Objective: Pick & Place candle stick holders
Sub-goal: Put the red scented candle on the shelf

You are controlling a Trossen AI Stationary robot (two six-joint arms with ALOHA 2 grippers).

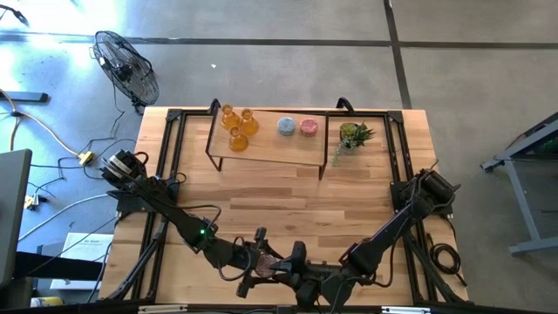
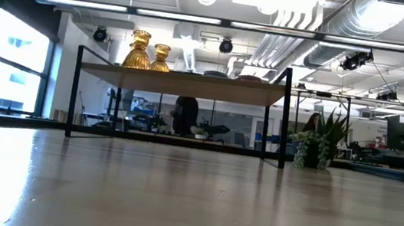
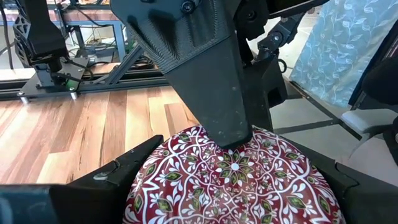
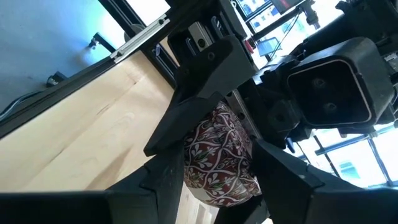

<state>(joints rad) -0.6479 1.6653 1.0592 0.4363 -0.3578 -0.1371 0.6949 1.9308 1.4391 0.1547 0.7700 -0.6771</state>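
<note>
Both arms reach toward the near edge of the table, their wrists meeting at its middle. The left gripper (image 1: 261, 264) comes in from the left, the right gripper (image 1: 292, 266) from the right — the two nearly touching. Each has its fingers spread on either side of one red patterned round holder (image 3: 233, 180), and the other arm's finger lies across the top of it.
</note>
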